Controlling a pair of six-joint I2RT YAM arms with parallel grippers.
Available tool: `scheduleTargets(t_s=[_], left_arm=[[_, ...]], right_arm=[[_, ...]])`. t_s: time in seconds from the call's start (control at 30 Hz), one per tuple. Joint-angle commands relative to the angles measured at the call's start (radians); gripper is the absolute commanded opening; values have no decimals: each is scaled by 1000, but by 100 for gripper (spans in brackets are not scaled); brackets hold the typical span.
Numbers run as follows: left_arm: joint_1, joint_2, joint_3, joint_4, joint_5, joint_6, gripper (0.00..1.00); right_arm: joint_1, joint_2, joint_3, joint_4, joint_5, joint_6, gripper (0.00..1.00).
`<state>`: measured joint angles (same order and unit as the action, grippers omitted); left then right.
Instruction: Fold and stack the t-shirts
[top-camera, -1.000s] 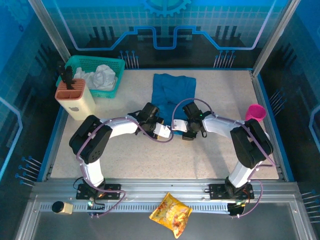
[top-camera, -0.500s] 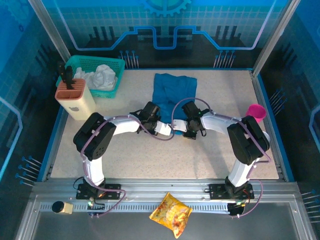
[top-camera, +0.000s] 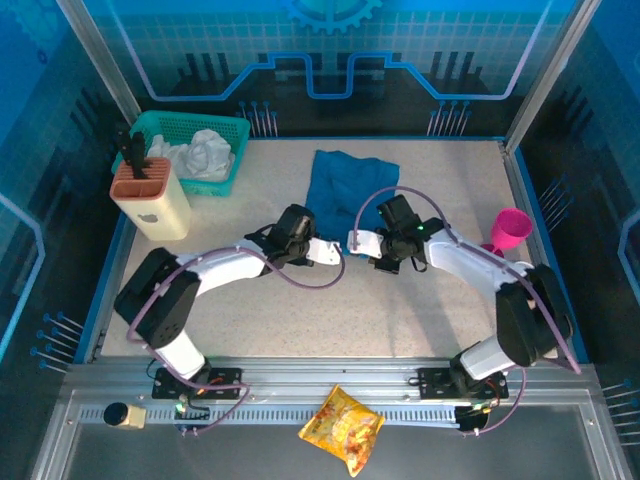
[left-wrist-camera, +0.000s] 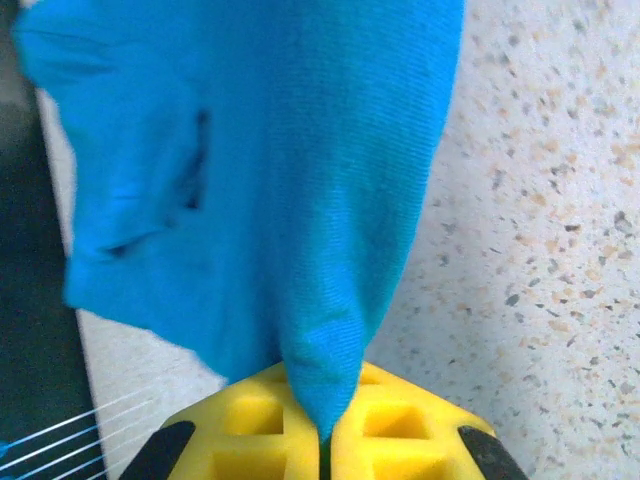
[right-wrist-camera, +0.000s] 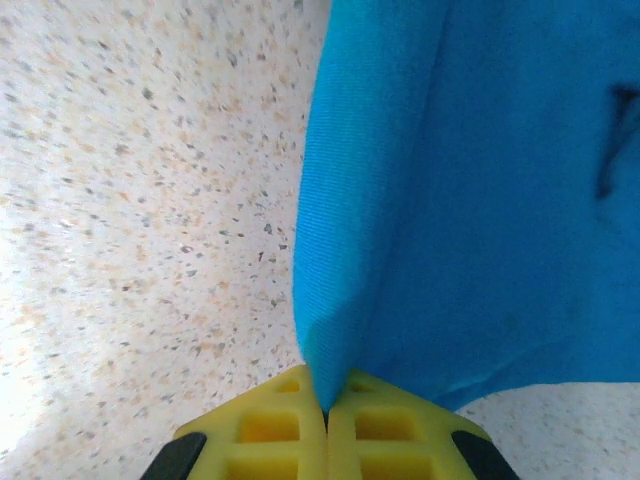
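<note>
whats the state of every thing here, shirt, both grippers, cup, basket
t-shirt, partly folded, its near edge pinched at two points
left gripper, shut on the t-shirt
right gripper, shut on the t-shirt
pink cup, free, off to the right of the t-shirt
teal basket, holds a crumpled white cloth

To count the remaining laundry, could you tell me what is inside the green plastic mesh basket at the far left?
A crumpled white cloth lies in the green plastic mesh basket; whatever is underneath it is covered.
</note>
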<state>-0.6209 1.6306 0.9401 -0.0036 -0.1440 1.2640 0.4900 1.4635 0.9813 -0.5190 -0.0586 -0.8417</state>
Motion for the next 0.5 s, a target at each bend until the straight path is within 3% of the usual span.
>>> scheduleTargets(t_s=[0.0, 0.17, 0.47], left_arm=[[4, -41, 27, -42, -58, -51, 0], [40, 66, 229, -80, -82, 0, 0], [122, 392, 667, -81, -59, 49, 0]], right_arm=[[-40, -42, 0, -64, -43, 34, 0], [-83, 35, 125, -20, 25, 122, 0], [-177, 260, 356, 63, 146, 232, 0]])
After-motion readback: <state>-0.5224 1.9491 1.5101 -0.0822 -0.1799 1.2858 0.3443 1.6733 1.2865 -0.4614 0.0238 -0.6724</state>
